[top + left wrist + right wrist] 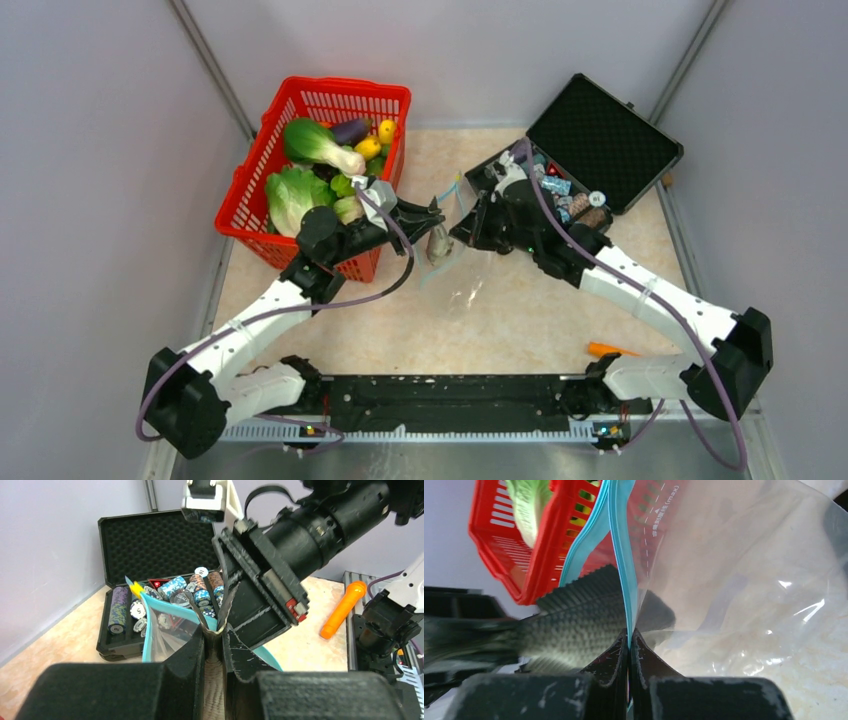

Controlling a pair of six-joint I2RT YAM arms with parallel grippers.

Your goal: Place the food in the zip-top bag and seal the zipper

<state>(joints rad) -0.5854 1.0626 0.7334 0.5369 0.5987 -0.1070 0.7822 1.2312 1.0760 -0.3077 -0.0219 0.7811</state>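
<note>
At table centre, the zip-top bag (470, 285) is hung by its mouth, its body trailing toward 5 o'clock. Thin, limp and slippery, it is judged best taken at the stiffer rim. A toy fish (574, 630), light and probably rigid, is clamped by the tail end in the narrowly parted left gripper (214, 640). Its body lies at 9 o'clock of the right gripper (630, 645), head just past the bag mouth. That gripper is closed tight on the zipper (621, 555).
</note>
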